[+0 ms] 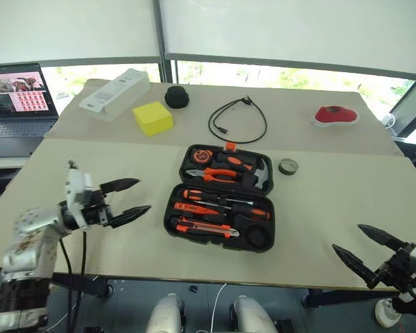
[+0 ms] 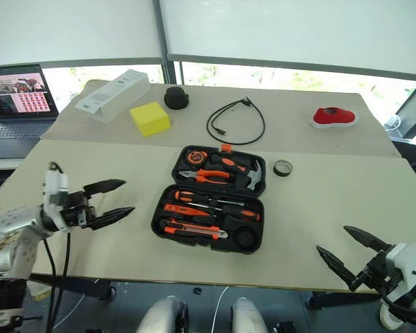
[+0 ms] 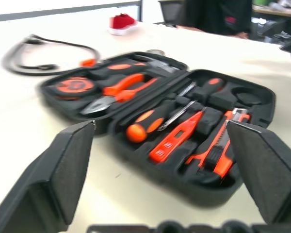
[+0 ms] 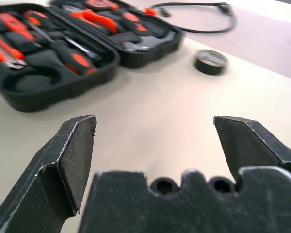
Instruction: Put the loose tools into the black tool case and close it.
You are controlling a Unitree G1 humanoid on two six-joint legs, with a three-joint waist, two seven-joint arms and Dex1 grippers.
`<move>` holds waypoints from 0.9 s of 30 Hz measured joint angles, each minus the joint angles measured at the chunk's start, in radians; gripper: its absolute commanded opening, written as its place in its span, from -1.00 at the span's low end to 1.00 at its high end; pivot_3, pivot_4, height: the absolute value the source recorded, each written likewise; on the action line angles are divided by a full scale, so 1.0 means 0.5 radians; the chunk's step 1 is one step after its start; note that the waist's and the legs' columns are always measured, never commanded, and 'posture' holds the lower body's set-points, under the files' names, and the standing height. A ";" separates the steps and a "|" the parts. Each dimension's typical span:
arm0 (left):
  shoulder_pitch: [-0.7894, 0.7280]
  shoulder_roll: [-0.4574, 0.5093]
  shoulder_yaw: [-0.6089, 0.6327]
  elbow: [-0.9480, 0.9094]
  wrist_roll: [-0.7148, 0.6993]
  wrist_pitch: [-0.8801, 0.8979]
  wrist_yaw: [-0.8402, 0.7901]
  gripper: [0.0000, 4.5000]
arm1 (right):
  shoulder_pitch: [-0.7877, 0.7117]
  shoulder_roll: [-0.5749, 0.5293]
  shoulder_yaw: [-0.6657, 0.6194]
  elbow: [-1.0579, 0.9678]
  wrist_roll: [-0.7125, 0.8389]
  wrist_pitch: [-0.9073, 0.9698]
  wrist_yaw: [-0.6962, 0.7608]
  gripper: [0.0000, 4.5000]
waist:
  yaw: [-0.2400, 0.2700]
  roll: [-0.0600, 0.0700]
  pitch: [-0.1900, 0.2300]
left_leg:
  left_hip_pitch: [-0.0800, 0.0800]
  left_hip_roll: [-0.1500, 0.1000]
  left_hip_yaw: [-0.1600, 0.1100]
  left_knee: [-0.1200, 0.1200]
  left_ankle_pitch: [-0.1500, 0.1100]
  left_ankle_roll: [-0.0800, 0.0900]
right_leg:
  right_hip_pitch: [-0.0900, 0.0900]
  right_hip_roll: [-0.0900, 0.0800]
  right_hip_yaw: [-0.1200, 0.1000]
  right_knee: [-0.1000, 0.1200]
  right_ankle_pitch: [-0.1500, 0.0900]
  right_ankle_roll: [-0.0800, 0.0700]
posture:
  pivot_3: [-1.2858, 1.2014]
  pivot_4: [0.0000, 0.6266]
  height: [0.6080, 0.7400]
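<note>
The black tool case (image 1: 172, 195) lies open in the middle of the table, its orange latch at the far edge. Its near half holds two screwdrivers (image 1: 225, 198), a slim orange tester pen (image 3: 177, 138) and an orange-black utility knife (image 1: 208, 227). The far half holds pliers, a tape measure and a small hammer. A small dark tape roll (image 1: 288, 166) lies loose on the table right of the case. My left gripper (image 1: 143, 194) hovers left of the case, open and empty. My right gripper (image 1: 347, 237) is open and empty at the table's near right edge.
At the back stand a white box (image 1: 116, 94), a yellow block (image 1: 152, 118), a black round cap (image 1: 177, 96), a looped black cable (image 1: 237, 121) and a red object (image 1: 335, 115). A laptop (image 1: 17, 97) sits at the far left.
</note>
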 measured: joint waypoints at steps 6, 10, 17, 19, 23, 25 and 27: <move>-0.019 -0.072 0.024 -0.134 -0.121 0.048 0.048 0.98 | -0.282 -0.186 0.121 0.028 -0.093 0.137 -0.140 1.00 | -0.011 0.000 0.000 | 0.000 -0.001 0.002 0.000 0.000 0.000 | -0.001 -0.001 0.003 0.000 0.001 0.000 | 0.03 -0.52 1.00; -0.168 -0.111 -0.102 -0.262 -0.161 0.132 0.097 0.98 | -0.849 -0.565 0.451 0.056 -0.148 0.525 -0.078 1.00 | -0.022 0.001 0.001 | 0.001 -0.002 0.004 -0.001 0.000 0.000 | -0.002 0.005 0.004 0.001 0.003 -0.001 | 0.03 -0.52 1.00; -0.257 -0.156 -0.335 -0.285 -0.082 0.130 0.090 0.98 | -1.996 -0.718 1.172 0.837 -0.588 0.668 0.213 1.00 | -0.021 0.001 0.007 | -0.012 -0.004 0.013 -0.011 0.000 0.000 | -0.020 0.007 0.005 -0.001 0.002 -0.002 | 0.03 -0.52 1.00; -0.263 -0.156 -0.369 -0.281 -0.047 0.117 0.080 0.98 | -2.260 -0.658 1.340 1.109 -0.735 0.644 0.281 1.00 | -0.016 0.000 0.007 | -0.022 -0.005 0.014 -0.011 0.000 0.000 | -0.030 0.007 0.004 0.000 0.003 -0.002 | 0.03 -0.52 1.00; -0.261 -0.154 -0.401 -0.279 -0.014 0.087 0.067 0.98 | -2.644 -0.483 1.581 1.638 -0.976 0.484 0.346 1.00 | -0.016 0.001 0.007 | -0.032 -0.005 0.016 -0.011 0.000 0.000 | -0.039 0.004 0.003 -0.001 0.003 -0.002 | 0.03 -0.52 1.00; -0.243 -0.154 -0.406 -0.280 -0.010 0.084 0.068 0.98 | -2.816 -0.398 1.652 1.941 -1.090 0.336 0.349 1.00 | -0.014 0.001 0.007 | -0.038 -0.007 0.016 -0.011 0.000 0.000 | -0.044 0.003 0.003 -0.001 0.003 -0.001 | 0.03 -0.52 1.00; -0.219 -0.151 -0.401 -0.285 -0.009 0.083 0.072 0.98 | -2.902 -0.348 1.690 2.110 -1.153 0.260 0.330 1.00 | -0.014 0.001 0.007 | -0.039 -0.007 0.016 -0.011 0.000 0.000 | -0.046 0.002 0.003 0.000 0.003 -0.001 | 0.03 -0.52 1.00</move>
